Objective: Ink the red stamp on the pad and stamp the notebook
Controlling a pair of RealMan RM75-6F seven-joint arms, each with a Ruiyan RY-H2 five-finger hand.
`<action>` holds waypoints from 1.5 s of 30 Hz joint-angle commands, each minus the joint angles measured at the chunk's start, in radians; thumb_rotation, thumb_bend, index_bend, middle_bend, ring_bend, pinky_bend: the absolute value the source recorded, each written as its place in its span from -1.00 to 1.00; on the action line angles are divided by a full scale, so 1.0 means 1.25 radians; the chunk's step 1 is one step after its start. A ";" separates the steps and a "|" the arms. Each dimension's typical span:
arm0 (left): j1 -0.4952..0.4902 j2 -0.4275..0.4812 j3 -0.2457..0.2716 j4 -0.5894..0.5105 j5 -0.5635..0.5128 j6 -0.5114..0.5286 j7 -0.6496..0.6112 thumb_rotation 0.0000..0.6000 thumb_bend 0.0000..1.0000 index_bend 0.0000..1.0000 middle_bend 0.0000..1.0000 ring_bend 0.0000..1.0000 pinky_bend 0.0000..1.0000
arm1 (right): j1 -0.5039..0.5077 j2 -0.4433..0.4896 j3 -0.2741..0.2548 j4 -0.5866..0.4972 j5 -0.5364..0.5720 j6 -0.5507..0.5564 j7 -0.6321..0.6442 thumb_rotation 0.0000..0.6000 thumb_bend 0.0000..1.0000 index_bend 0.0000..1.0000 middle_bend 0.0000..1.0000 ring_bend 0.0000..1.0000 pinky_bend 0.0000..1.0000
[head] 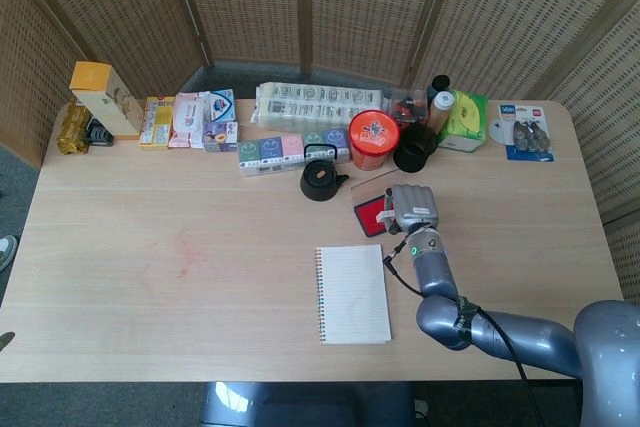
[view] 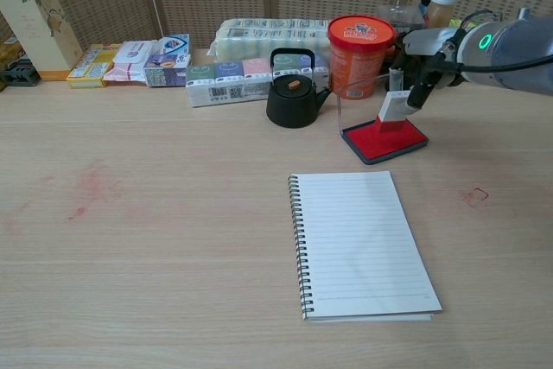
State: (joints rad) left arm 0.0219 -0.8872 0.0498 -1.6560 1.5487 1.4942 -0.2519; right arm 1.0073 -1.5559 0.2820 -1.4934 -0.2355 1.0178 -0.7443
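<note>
My right hand (view: 425, 62) (head: 410, 205) holds the red stamp (view: 391, 110), a white block with a red base, tilted with its base on the red ink pad (view: 384, 139) (head: 368, 213). The pad lies in a dark tray with a clear lid standing behind it. In the head view the hand covers most of the pad and partly hides the stamp. The spiral notebook (view: 359, 242) (head: 352, 293) lies open on a blank lined page, nearer the front edge and apart from the pad. Only a tip of my left hand shows, at the left edge of the head view.
A black teapot (view: 294, 92) stands left of the pad, an orange tub (view: 359, 54) and a black mesh cup (view: 418, 64) behind it. Boxes and packets line the back of the table (view: 130, 239). A small red mark (view: 474, 196) shows right of the notebook.
</note>
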 commanded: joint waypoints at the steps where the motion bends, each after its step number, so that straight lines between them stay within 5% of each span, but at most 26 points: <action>1: 0.000 0.000 0.000 0.000 0.000 -0.001 0.000 1.00 -0.94 -1.00 -1.00 -1.00 -0.92 | 0.003 -0.022 0.008 0.023 -0.015 0.006 0.018 1.00 -0.06 0.19 0.92 1.00 1.00; 45: -0.017 0.001 -0.006 0.004 -0.028 -0.037 -0.009 1.00 -0.94 -1.00 -1.00 -1.00 -0.92 | 0.015 -0.175 0.004 0.293 -0.004 -0.094 0.003 1.00 -0.06 0.21 0.92 1.00 1.00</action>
State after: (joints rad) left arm 0.0010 -0.8862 0.0426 -1.6514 1.5144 1.4475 -0.2631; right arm 1.0270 -1.7738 0.2868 -1.1273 -0.2404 0.9001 -0.7410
